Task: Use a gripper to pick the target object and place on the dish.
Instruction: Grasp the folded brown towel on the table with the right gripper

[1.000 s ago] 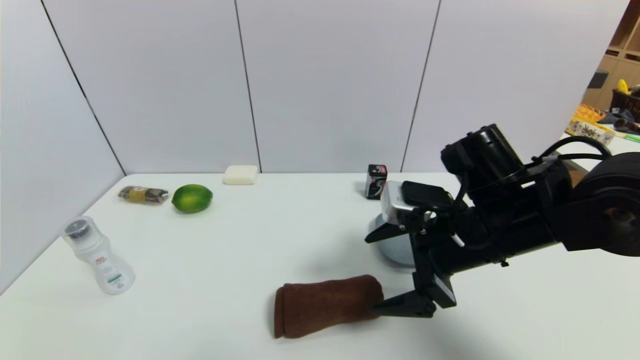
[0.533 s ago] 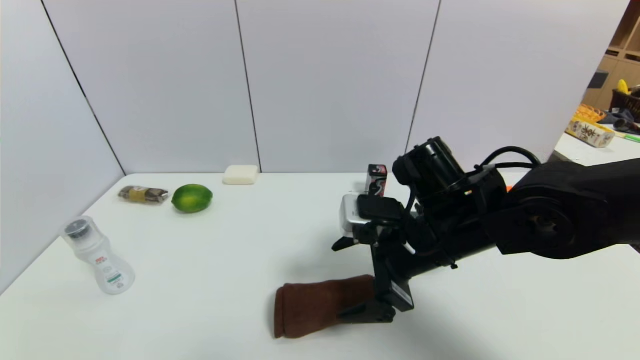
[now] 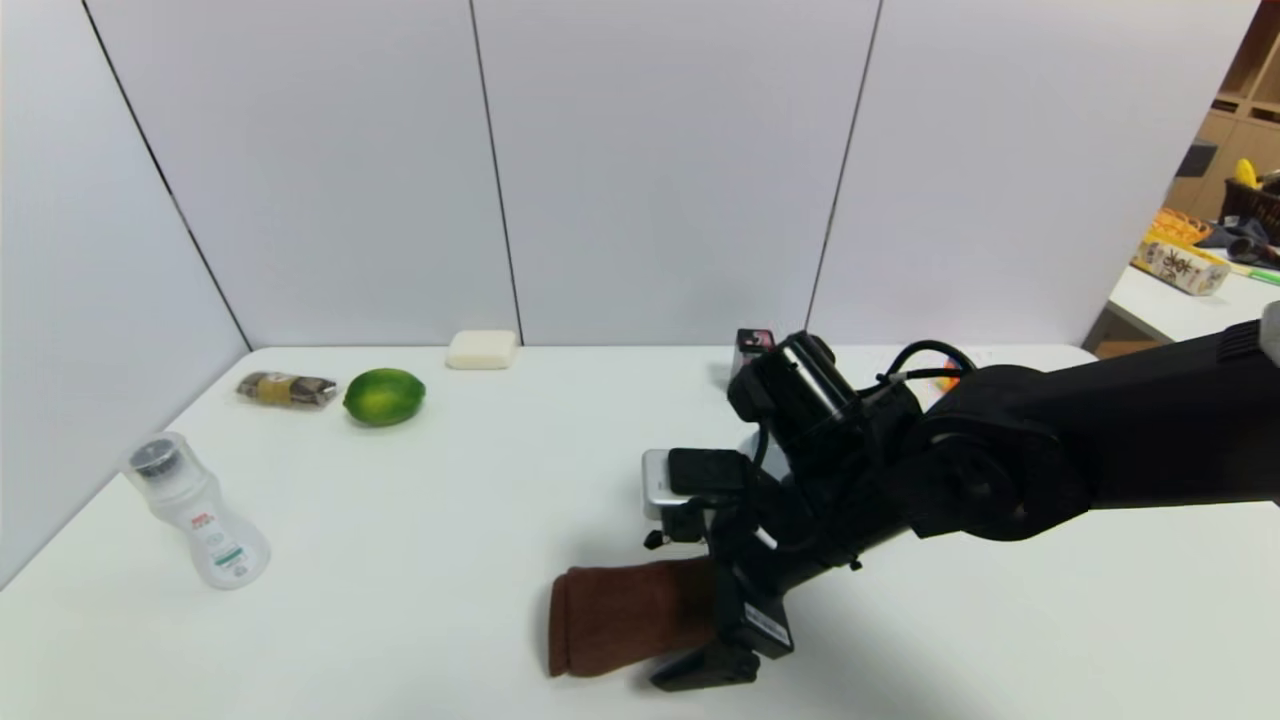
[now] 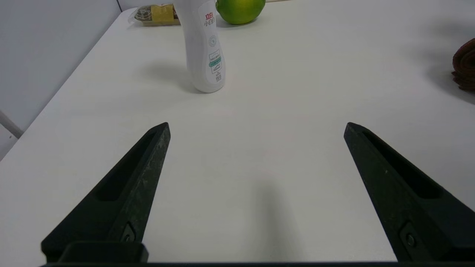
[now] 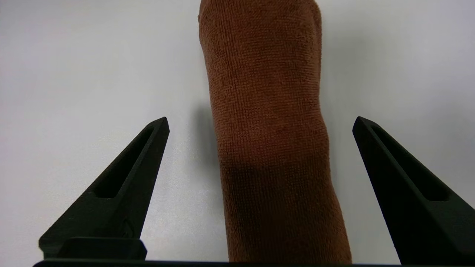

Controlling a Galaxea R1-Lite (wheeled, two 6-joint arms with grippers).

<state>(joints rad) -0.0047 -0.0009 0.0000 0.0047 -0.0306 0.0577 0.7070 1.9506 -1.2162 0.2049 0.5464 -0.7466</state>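
The dark brown rolled towel (image 3: 620,615) lies near the table's front edge, its right part under my right arm. My right gripper (image 3: 655,612) is open and low over the towel, one finger on each side. In the right wrist view the towel (image 5: 267,129) runs lengthwise between the wide-apart fingers of the right gripper (image 5: 260,119), touching neither. The dish is hidden behind my right arm. My left gripper (image 4: 256,125) is open and empty above bare table at the front left, and the towel's end (image 4: 465,70) shows far off to its side.
A white bottle (image 3: 195,510) (image 4: 204,48) stands at the left, also seen ahead of the left gripper. A lime (image 3: 384,396), a wrapped snack (image 3: 287,388), a white soap bar (image 3: 481,349) and a small dark box (image 3: 752,345) sit along the back.
My right arm has swung left and down. Its open fingers have gone from beside the towel's right end to straddling the towel. The arm now covers the dish.
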